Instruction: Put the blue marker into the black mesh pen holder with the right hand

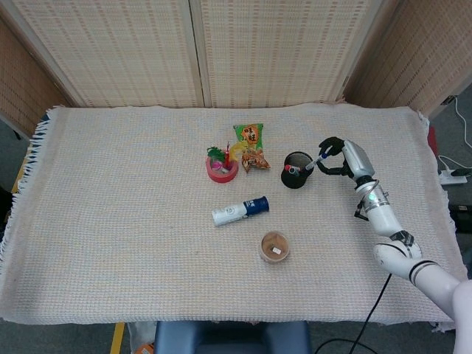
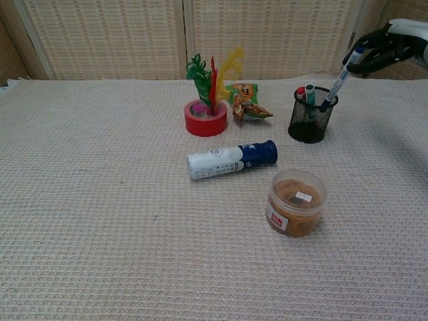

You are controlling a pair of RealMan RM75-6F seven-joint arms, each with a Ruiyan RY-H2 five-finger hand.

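The black mesh pen holder (image 2: 311, 115) (image 1: 299, 170) stands right of centre with a red-capped and a green pen inside. My right hand (image 2: 386, 47) (image 1: 341, 157) hovers just to its right and pinches the blue marker (image 2: 340, 79) (image 1: 316, 161) by its upper end. The marker is tilted, and its lower tip dips inside the holder's rim on the right side. My left hand shows in neither view.
A red tape roll (image 2: 206, 118) with feathers and a snack bag (image 2: 249, 100) lie left of the holder. A white and blue bottle (image 2: 231, 159) lies on its side in front. A clear tub of rubber bands (image 2: 295, 202) stands nearest me.
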